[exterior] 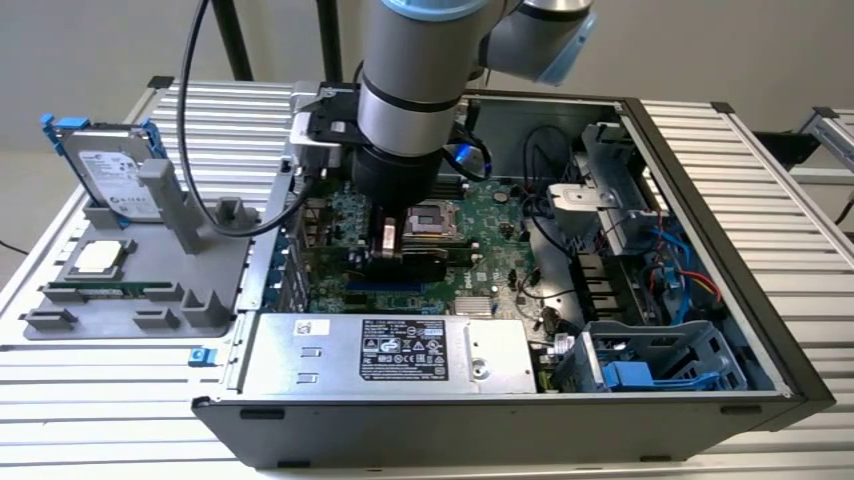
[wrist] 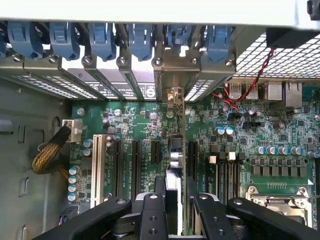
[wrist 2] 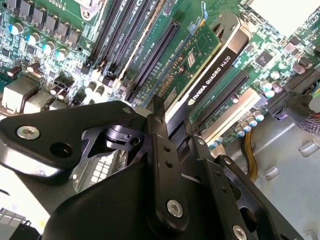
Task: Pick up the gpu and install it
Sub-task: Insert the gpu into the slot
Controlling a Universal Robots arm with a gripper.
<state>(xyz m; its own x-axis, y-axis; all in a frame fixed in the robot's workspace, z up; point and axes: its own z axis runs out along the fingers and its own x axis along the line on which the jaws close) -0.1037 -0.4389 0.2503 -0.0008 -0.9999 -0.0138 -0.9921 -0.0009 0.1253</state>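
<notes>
The gpu (wrist 2: 210, 75) stands on edge over the green motherboard (exterior: 501, 270) inside the open computer case, its black shroud and green board both showing in the second wrist view. In the first wrist view the gpu (wrist: 174, 157) appears edge-on, in line with a black expansion slot, and its silver bracket (wrist: 173, 95) reaches the rear slot openings. My gripper (wrist: 175, 202) is shut on the card's upper edge, one finger (wrist: 152, 212) on each side. In the exterior view the gripper (exterior: 387, 255) hangs low in the case with the gpu (exterior: 424, 262) under it.
Blue slot latches (wrist: 102, 37) line the case's rear wall. The power supply (exterior: 387, 350) and a drive cage (exterior: 654, 360) border the board, with cables (exterior: 674, 260) beside it. Outside the case on the exterior view's left, a grey fixture (exterior: 134, 300) carries a hard drive in a blue frame (exterior: 114, 170).
</notes>
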